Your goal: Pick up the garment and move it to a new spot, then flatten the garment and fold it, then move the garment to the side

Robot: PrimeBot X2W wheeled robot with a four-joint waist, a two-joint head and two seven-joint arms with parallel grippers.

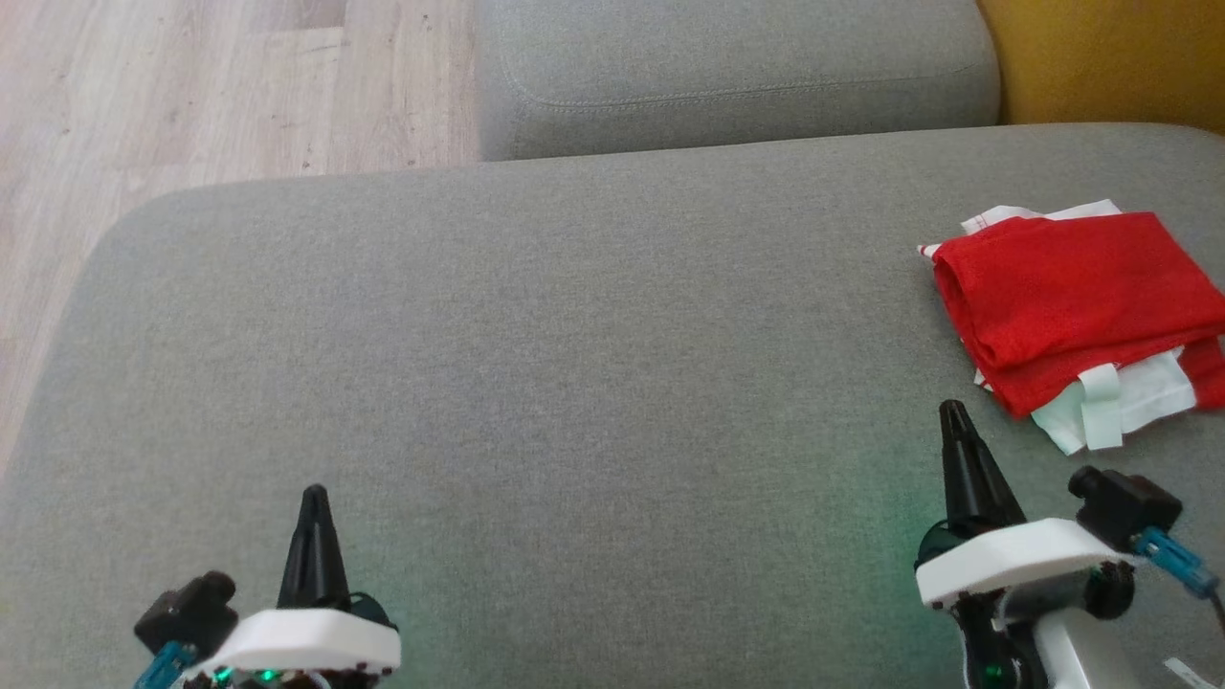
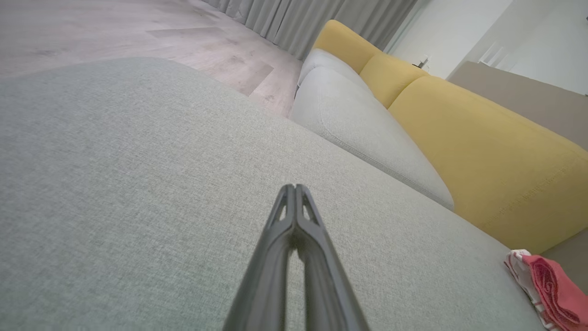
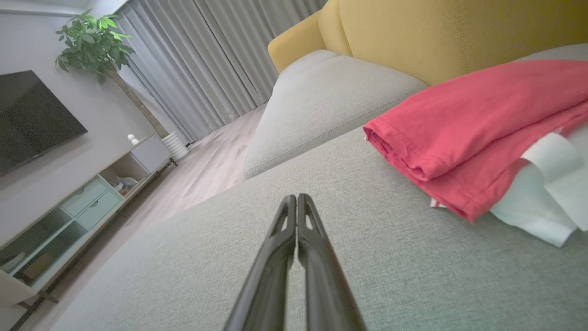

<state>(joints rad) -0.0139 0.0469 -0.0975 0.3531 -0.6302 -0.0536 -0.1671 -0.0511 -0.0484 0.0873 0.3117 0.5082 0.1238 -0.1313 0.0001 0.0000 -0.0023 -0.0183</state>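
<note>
Head view: left tool (image 1: 314,498) and right tool (image 1: 953,413) are recorded over the near part of the grey seat cushion (image 1: 574,335), each with fingers pressed together, nothing gripped. Folded red-and-white garment (image 1: 1072,297) is noted farther back at the cushion's right edge, apart from the right tool. Yellow backrest (image 1: 1101,57) is seen behind the cushion.

Open stretch of grey seat cushion (image 1: 536,316) across the middle, folded red garment (image 1: 1072,297) an obstacle at right
</note>
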